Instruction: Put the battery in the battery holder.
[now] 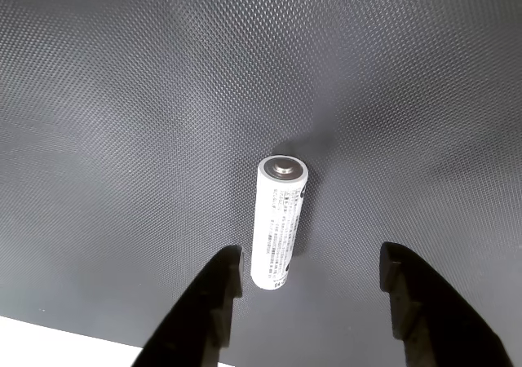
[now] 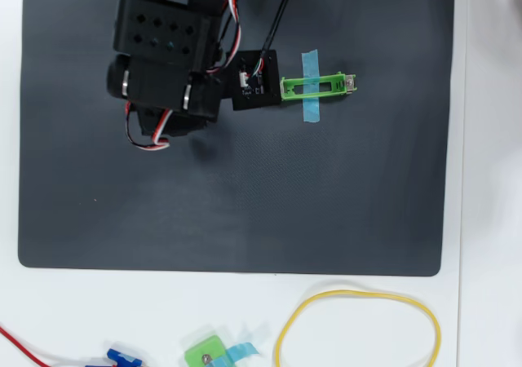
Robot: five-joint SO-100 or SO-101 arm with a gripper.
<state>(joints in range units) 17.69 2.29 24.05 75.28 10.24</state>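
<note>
Battery upright btwn open jaws, mat clear around

White table carries a dark textured mat. On the mat: battery standing between the gripper fingers, nearer the left one in the wrist view; green holder taped down, off to the arm's right overhead. Off-mat: yellow band, small green piece.

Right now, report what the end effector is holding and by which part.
Nothing is held. The end effector is open above the dark mat; the white cylindrical battery stands upright close to one finger, untouched as far as the wrist view shows.
</note>
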